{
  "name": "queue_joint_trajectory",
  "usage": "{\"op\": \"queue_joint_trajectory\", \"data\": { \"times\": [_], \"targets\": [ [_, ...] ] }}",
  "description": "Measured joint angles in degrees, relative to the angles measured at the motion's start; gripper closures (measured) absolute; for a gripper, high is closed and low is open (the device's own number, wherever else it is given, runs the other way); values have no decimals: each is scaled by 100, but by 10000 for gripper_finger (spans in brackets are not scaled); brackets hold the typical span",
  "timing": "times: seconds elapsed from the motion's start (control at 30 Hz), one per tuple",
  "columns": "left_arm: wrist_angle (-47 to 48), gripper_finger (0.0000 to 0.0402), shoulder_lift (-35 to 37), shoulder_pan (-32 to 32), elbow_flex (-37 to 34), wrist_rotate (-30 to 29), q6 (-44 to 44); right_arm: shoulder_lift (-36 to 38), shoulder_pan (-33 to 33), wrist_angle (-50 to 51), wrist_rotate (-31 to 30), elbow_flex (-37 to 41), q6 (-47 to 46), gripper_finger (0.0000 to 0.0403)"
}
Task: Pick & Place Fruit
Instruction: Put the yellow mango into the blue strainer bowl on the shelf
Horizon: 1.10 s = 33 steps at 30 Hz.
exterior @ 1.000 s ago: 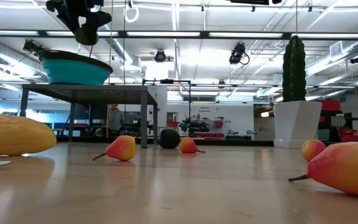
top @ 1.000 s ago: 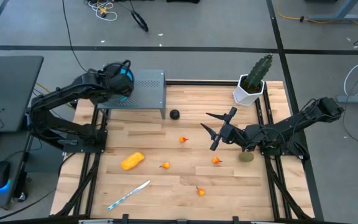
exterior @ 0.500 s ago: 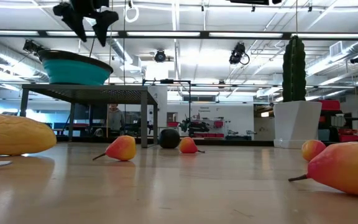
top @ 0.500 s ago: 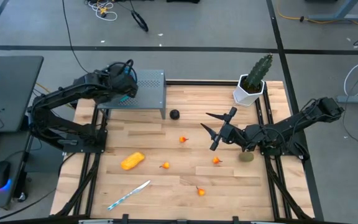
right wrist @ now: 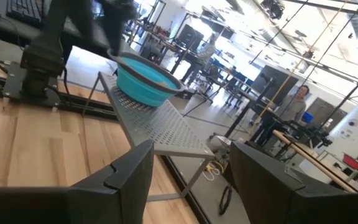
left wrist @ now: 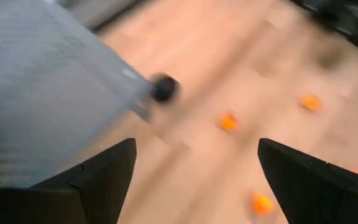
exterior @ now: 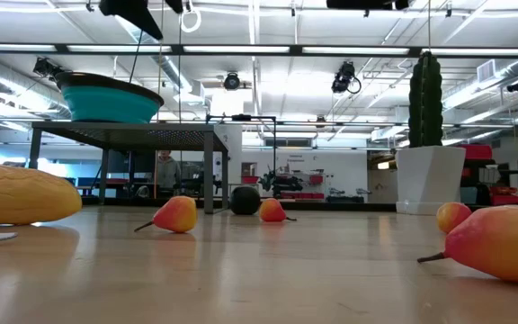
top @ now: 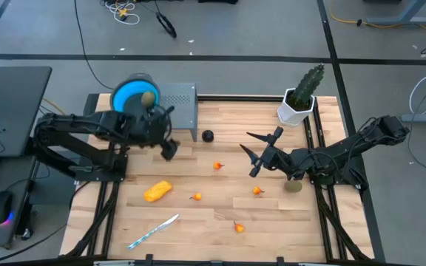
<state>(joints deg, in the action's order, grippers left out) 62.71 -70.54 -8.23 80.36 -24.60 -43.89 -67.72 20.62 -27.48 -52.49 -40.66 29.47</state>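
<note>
A blue bowl (top: 129, 94) stands on a grey perforated stand (top: 177, 103) at the far left, and an olive-brown oval fruit (top: 147, 98) lies in it. My left gripper (top: 168, 131) hangs open in the air in front of the stand, empty. On the wood lie a black ball (top: 208, 136), a yellow-orange oblong (top: 157, 191), several small orange-red pieces (top: 218, 165) and a second olive oval (top: 293, 187). My right gripper (top: 248, 148) hovers open and empty over the table's middle right, pointing level toward the stand.
A white-and-blue knife-like stick (top: 154, 230) lies near the front edge. A cactus in a white pot (top: 300, 100) stands at the far right corner. Black rails run along the table's left and right sides. A person (right wrist: 298, 99) stands in the room behind.
My left gripper, above the bowl and shut on an olive fruit a second ago, has opened and let it go; the fruit now lies in the bowl. The gripper has then swung toward the table's near and right side, off the stand, and tipped upward.
</note>
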Motion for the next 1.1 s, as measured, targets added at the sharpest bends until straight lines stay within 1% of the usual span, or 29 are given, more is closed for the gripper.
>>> {"op": "queue_joint_trajectory", "data": {
  "times": [0.17, 0.27, 0.43, 0.6, 0.73, 0.87, 1.03, 1.1],
  "targets": [
    [178, 54, -376, -1118, 7, 99, -579, 0, 2, -11, 14, 0, -2, 183],
    [333, 54, -753, -1596, 9, 359, -1072, 0, 2, -13, 17, 0, -4, 183],
    [832, 54, -1581, -2121, 7, 953, -1712, 0, 4, -15, 17, 0, -4, 183],
    [1129, 54, -2371, -2457, 4, 1437, -2030, 0, 4, -10, 56, 0, -7, 183],
    [1156, 54, -2794, -2677, 4, 1270, -2195, 0, 4, -9, 63, 0, -57, 183],
    [1168, 54, -3009, -2837, 3, 1164, -2141, 0, 4, -5, 63, 0, -70, 183],
    [1294, 54, -2971, -2905, 2, 414, -2095, 0, 4, 2, 64, 0, -64, 183],
    [1474, 54, -2944, -2892, 4, 337, -2015, 0, 4, 6, 61, 0, -51, 183]
  ]
}}
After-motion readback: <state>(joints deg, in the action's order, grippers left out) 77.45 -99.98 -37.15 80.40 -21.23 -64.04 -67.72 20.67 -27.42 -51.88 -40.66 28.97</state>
